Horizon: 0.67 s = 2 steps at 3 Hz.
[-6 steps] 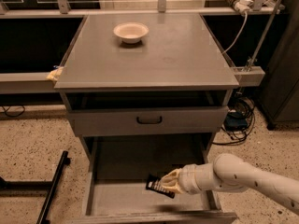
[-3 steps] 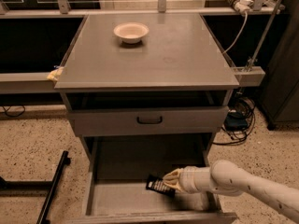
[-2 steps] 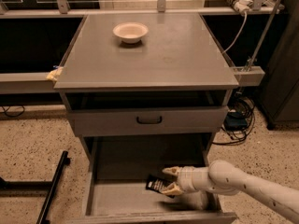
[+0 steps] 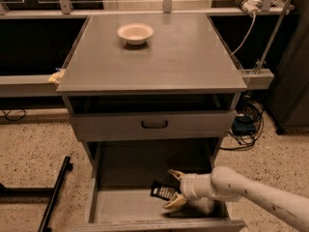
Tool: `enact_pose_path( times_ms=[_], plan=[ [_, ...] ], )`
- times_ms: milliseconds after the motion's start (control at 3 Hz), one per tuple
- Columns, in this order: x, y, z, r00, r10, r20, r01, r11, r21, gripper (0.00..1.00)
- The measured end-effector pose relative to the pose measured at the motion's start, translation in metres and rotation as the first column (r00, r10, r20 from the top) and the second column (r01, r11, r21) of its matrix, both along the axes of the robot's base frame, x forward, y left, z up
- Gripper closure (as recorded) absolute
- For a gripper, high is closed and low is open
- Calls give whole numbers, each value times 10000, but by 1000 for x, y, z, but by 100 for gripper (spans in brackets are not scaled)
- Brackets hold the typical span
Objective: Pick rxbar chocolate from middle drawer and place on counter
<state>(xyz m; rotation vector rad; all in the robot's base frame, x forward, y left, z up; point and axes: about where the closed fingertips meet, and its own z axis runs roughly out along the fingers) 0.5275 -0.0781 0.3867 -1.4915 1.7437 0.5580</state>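
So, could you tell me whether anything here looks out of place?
Nothing spilled or damaged. The bar lies askew in the open drawer, with the open gripper straddling its right end; the bowl sits upright on the counter.

rxbar chocolate (image 4: 158, 189): end hidden behind claw (image 4: 169, 189) in middle drawer (image 4: 120, 208) | arm (image 4: 260, 197): edge-cropped

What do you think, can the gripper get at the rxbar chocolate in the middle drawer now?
Probably yes: the gripper, open, is inside the pulled-out middle drawer, its fingers straddling the rxbar chocolate, with nothing in between.
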Motion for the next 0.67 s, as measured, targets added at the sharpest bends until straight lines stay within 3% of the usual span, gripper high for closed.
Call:
enact_pose_path(
  times_ms=[667],
  plan=[
    [8, -2, -27, 9999, 154, 23, -153, 9991, -404, 27]
  ],
)
